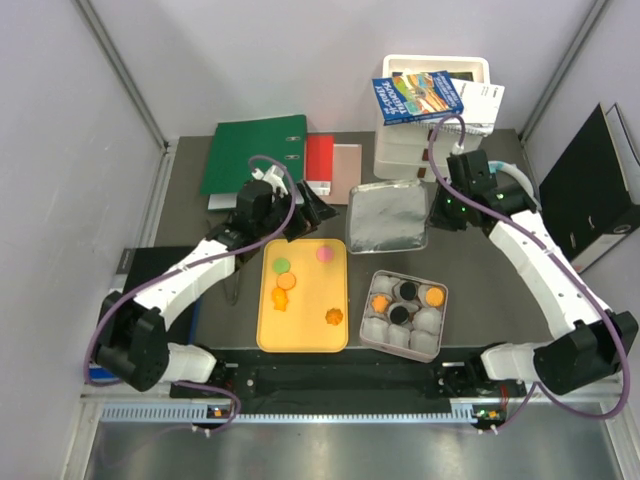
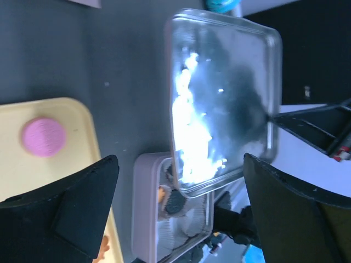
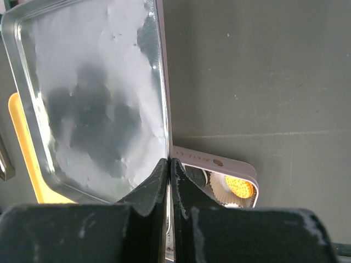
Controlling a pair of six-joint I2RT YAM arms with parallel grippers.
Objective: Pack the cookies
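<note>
Right wrist view: right gripper (image 3: 170, 162) pinches the lid (image 3: 93, 98) by its thin 3 o'clock rim; it may slip. Beside it, left gripper (image 2: 180, 161) jaws are spread, empty.

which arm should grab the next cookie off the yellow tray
Left. The left gripper is open and hangs near the pink cookie at the yellow tray's far end. The right gripper is shut on the silver lid's rim.

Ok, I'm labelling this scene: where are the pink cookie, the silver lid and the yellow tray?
pink cookie (image 2: 44, 136), left wrist view, centre of its top.
silver lid (image 1: 388, 215), top external view, middle of its shiny face.
yellow tray (image 1: 300, 332), top external view, bare floor near its front edge.
</note>
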